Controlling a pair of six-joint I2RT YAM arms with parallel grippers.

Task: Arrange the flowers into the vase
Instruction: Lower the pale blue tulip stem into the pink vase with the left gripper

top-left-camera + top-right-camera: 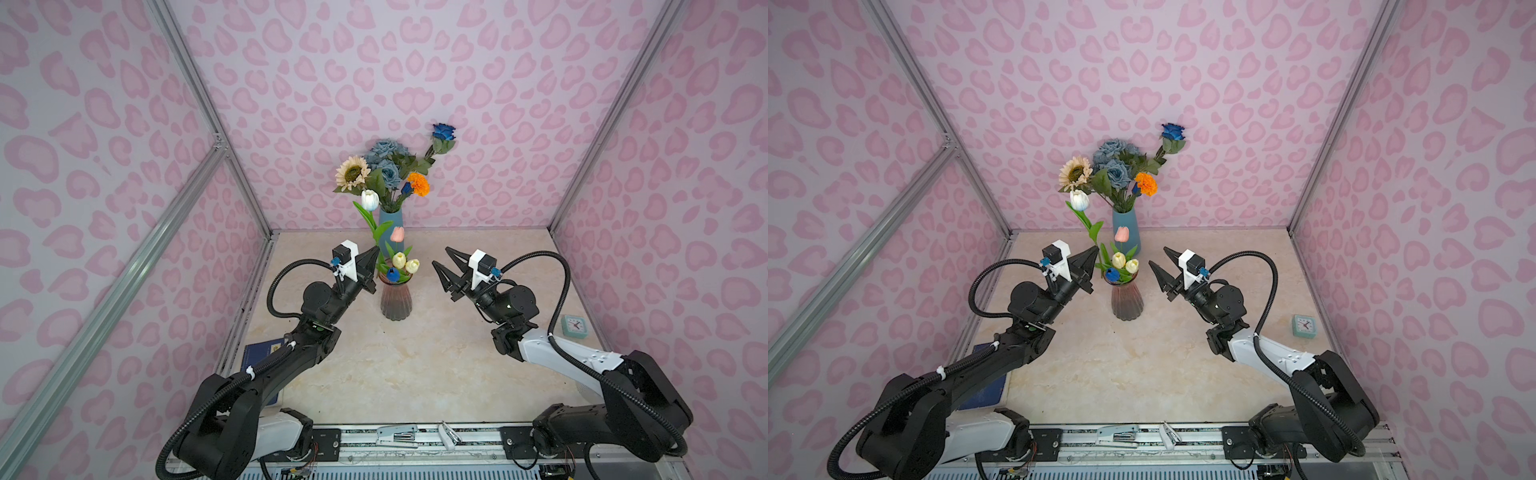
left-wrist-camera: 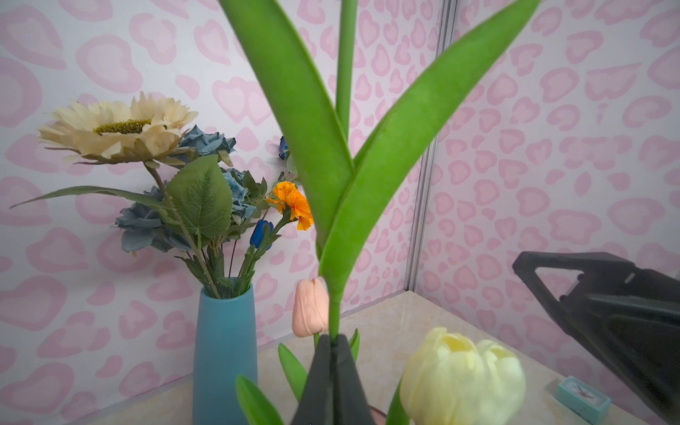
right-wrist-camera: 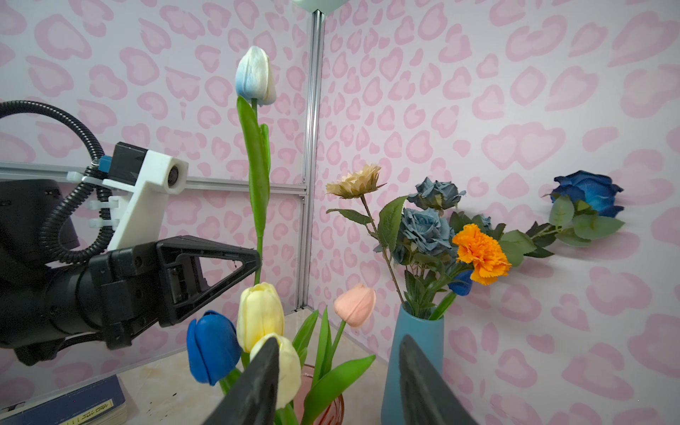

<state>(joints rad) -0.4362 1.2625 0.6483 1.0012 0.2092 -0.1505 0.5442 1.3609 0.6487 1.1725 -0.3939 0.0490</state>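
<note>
My left gripper [image 1: 376, 250] [image 2: 333, 340] is shut on the green stem of a white tulip [image 1: 369, 199] [image 3: 255, 75]. The tulip stands upright over the rim of the pink glass vase [image 1: 395, 301] [image 1: 1127, 301]. In that vase stand yellow tulips [image 2: 460, 371], a blue tulip [image 3: 211, 346] and a pink tulip [image 2: 310, 312]. My right gripper [image 1: 441, 255] [image 3: 338, 340] hangs open and empty to the right of the vase, level with the tulip heads. The held stem's lower end is hidden.
A blue vase [image 1: 390, 220] by the back wall holds a cream sunflower [image 1: 352, 172], dusty-blue roses [image 1: 384, 151], an orange marigold [image 1: 419, 184] and a bright blue rose [image 1: 444, 131]. A small clock [image 1: 574, 325] sits at the right, a blue book [image 1: 259, 353] under the left arm.
</note>
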